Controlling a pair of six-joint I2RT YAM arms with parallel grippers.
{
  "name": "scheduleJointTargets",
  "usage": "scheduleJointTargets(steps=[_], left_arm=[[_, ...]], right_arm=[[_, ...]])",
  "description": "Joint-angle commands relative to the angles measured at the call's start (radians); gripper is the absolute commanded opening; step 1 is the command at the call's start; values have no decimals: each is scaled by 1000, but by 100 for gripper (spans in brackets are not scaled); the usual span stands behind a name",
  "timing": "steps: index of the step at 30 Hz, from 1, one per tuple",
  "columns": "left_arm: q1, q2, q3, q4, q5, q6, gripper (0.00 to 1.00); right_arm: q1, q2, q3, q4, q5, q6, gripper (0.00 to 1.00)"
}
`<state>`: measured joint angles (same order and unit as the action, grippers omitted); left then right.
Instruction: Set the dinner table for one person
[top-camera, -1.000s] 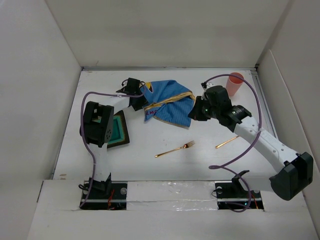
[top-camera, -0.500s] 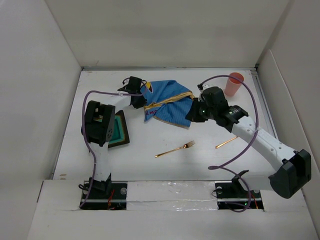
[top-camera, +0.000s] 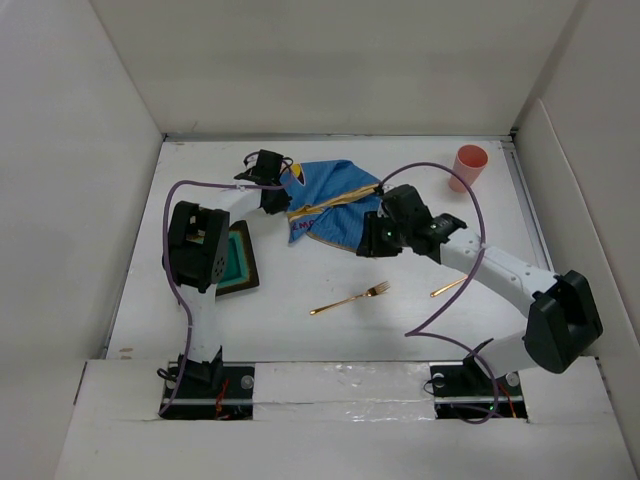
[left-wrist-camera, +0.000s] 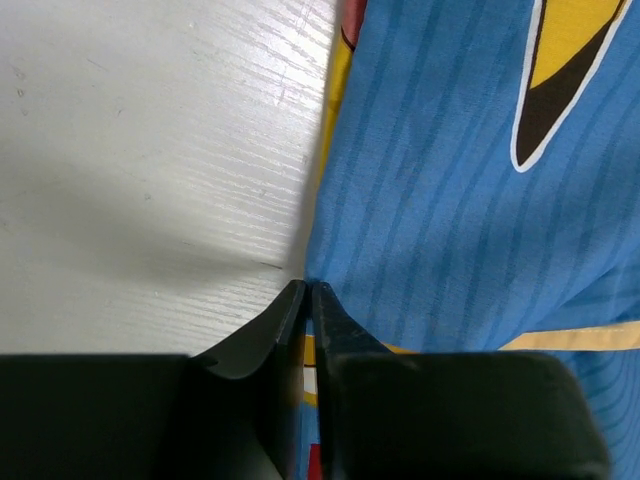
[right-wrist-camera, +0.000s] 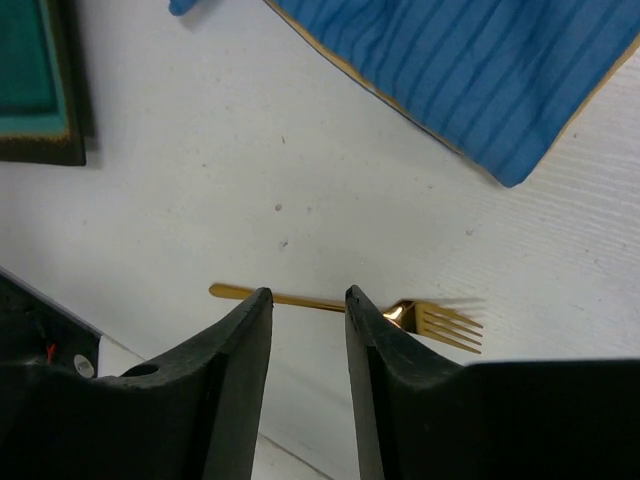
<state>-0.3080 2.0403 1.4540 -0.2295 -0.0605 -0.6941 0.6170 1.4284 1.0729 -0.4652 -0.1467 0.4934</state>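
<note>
The dinner table (top-camera: 300, 335) is a flat white surface walled by white panels. A blue cartoon-print placemat (top-camera: 330, 205) lies crumpled at its far middle. My left gripper (top-camera: 280, 200) sits at the cloth's left edge. In the left wrist view its jaws (left-wrist-camera: 308, 292) are pressed together on the placemat's (left-wrist-camera: 470, 200) edge, with cloth showing between them. My right gripper (top-camera: 369, 244) hovers off the cloth's near right corner, open and holding nothing. In the right wrist view it (right-wrist-camera: 308, 296) hangs above a gold fork (right-wrist-camera: 440, 322), with the placemat's corner (right-wrist-camera: 480, 70) beyond.
The gold fork (top-camera: 350, 298) lies mid-table, and a second gold utensil (top-camera: 453, 285) lies to its right. A dark-rimmed teal plate (top-camera: 236, 257) sits at the left, under my left arm. A pink cup (top-camera: 468, 166) stands at the far right.
My right gripper has opened and moved left and nearer. My left gripper has closed on the cloth's left edge.
</note>
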Motion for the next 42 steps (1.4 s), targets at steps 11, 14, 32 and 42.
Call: scheduleJointTargets(steps=[11, 14, 32, 42], left_arm=[[9, 18, 14, -8, 34, 27, 25], [0, 26, 13, -7, 37, 24, 23], [21, -83, -29, 74, 50, -25, 0], [32, -258, -18, 117, 94, -28, 0]], right_arm=[[16, 15, -21, 60, -1, -9, 44], [16, 15, -24, 59, 18, -9, 44], [-115, 147, -74, 105, 18, -3, 66], [-125, 355, 8, 220, 12, 30, 52]])
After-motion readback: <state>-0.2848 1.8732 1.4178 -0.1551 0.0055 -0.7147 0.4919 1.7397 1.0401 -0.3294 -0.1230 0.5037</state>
